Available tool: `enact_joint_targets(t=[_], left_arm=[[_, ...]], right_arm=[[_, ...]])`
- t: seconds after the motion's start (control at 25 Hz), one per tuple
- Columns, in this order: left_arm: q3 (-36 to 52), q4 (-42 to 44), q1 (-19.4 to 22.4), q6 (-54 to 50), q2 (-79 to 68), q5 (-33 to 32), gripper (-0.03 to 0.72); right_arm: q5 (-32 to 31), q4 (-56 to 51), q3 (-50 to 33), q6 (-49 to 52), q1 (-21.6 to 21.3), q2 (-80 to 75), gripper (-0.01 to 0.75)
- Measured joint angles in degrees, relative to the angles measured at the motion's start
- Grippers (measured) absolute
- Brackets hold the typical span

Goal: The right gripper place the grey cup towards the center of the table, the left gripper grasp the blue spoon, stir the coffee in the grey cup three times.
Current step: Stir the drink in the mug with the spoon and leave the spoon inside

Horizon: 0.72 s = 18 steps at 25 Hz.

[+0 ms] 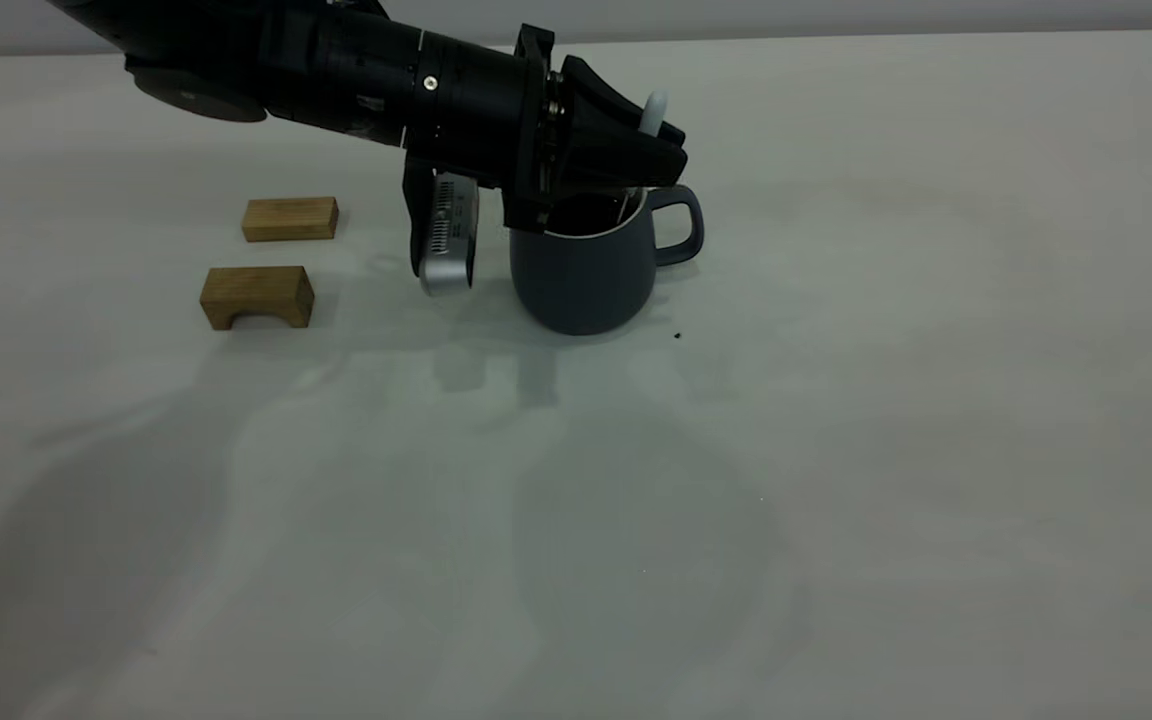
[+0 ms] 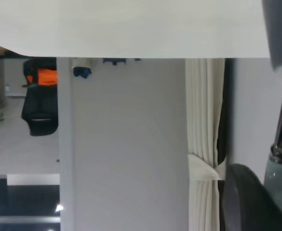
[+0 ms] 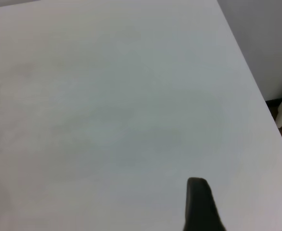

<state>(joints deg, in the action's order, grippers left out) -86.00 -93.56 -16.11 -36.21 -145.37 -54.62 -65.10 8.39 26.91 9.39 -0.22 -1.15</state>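
The grey cup [image 1: 586, 275] stands upright near the middle of the table [image 1: 836, 450], its handle pointing right. Dark coffee [image 1: 586, 212] shows inside its white rim. My left gripper [image 1: 651, 145] reaches in from the upper left and hangs over the cup's mouth, shut on the blue spoon [image 1: 654, 108]. The spoon's pale handle tip sticks up above the jaws and its lower end dips into the cup. The left wrist view shows the spoon's handle and metal neck [image 2: 281, 159] beside a black finger [image 2: 247, 202]. My right gripper [image 3: 153, 221] is open over bare table, away from the cup.
Two brown wooden blocks [image 1: 290, 219] [image 1: 257, 296] lie left of the cup, under the left arm. A tiny dark speck [image 1: 677, 336] sits just right of the cup's base. The table's front and right side are bare.
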Motion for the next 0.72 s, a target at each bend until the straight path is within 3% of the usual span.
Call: enact_joint_targets(t=[0.28, 0.72], left_arm=[[0.0, 0.0, 4.1, 0.0, 0.0, -2.2, 0.126], [-1.3, -5.6, 1.4, 0.0, -1.5, 2.4, 0.126]], right_arm=[[0.0, 0.0, 0.0, 0.0, 0.0, 0.0, 0.51], [0.0, 0.0, 0.0, 0.0, 0.0, 0.0, 0.51]])
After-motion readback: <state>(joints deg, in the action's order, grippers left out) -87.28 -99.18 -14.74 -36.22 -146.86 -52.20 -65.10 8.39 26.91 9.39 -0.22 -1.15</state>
